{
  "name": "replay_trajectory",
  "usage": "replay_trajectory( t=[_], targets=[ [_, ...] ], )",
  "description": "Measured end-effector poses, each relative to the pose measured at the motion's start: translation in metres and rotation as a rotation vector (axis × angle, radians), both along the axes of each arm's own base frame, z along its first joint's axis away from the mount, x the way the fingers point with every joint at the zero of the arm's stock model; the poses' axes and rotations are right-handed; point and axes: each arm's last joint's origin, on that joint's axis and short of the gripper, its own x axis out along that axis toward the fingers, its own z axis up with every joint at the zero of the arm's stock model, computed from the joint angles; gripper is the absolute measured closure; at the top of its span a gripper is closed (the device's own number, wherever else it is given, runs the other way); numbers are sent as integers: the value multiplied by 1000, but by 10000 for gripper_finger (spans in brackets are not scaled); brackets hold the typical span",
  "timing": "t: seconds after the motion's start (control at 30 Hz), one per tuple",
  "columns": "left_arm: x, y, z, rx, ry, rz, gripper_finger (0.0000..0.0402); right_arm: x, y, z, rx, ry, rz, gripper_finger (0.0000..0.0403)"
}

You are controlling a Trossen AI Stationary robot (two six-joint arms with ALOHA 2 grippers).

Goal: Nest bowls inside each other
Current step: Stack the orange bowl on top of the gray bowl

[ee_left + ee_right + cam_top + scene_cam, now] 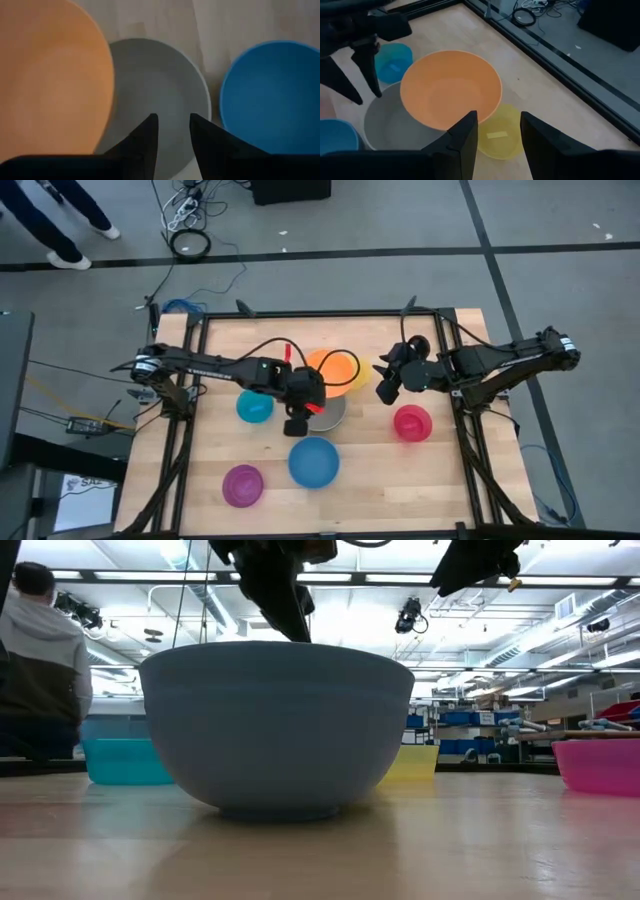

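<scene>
While the left pincer point(297, 423) hangs open right over the near rim of the grey bowl point(330, 412), the orange bowl point(333, 370) leans on that bowl's far rim, closer to the right pincer point(386, 383), also open and empty.

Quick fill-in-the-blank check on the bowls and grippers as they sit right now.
1. The orange bowl leans on the ____ bowl's rim.
2. The open left gripper hangs over the grey bowl, holding ____.
3. The bowl beside the right gripper is ____.

Missing words: grey; nothing; yellow
</scene>
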Motion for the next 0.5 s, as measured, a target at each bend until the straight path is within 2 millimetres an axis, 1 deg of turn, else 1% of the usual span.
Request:
replay_trajectory(
  t=[0.07, 0.13, 0.2, 0.27, 0.3, 0.33, 0.4, 0.5],
  targets=[
    [-2, -3, 4, -1, -6, -14, 282, 0, 0, 0, 0, 0, 0, 268],
    [-2, -5, 15, 47, -36, -21, 286, 0, 0, -1, 0, -1, 0, 268],
    [0, -2, 24, 186, -73, 18, 289, 0, 0, -3, -1, 1, -1, 268],
    [3, 7, 30, 352, -114, 78, 293, 1, 0, -6, -2, 9, -3, 268],
    [5, 14, 31, 395, -128, 95, 294, 1, 0, -7, -1, 7, -3, 268],
    [9, 21, 30, 406, -141, 109, 295, 1, 0, -8, 2, 1, -5, 268],
    [16, 36, 24, 370, -147, 121, 296, 2, 0, -12, 4, 7, -7, 268],
    [22, 55, 8, 332, -88, 160, 296, 2, 0, -18, 6, 7, -8, 268]
  ],
)
